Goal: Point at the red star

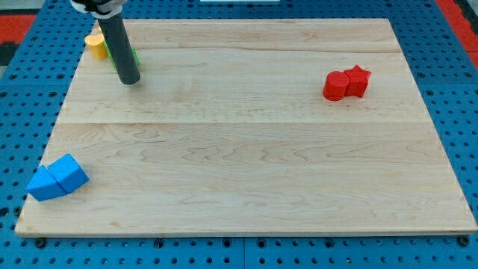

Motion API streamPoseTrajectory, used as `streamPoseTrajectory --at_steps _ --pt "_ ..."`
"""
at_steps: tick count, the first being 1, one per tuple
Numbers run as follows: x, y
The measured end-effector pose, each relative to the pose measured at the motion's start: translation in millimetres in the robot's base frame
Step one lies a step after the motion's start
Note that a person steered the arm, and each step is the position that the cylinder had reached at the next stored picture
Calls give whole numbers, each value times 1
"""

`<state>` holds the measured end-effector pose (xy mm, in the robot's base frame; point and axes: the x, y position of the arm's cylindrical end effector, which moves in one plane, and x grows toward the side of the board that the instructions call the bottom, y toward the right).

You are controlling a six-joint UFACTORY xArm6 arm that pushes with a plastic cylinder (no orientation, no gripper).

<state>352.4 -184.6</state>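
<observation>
The red star (358, 80) lies near the view's upper right on the wooden board (246, 149), touching a second red block (336, 86) of rounded shape on its left. My tip (129, 81) rests on the board near the view's upper left, far to the left of the red star. The dark rod rises from the tip toward the view's top. A yellow block (95, 45) sits just left of the rod, and a green block (135, 57) is mostly hidden behind the rod.
Two blue blocks (57, 178) lie touching each other at the view's lower left, near the board's edge. The board lies on a blue perforated table (463, 90).
</observation>
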Motion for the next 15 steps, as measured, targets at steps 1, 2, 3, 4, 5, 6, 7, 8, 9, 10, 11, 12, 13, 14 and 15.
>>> streamPoseTrajectory --at_steps 1,2,3,4,5,6,7,8,9,10,11,12,13,14,15 --pt "7 8" --pt "13 13" --pt "18 13" --pt "18 13" --pt "19 13" --pt "19 13" --pt "19 13" --pt "19 14" --pt "19 15" --pt "19 15" --pt "18 15" --pt "18 15" --pt "24 20" --pt "9 66" --pt "-9 181"
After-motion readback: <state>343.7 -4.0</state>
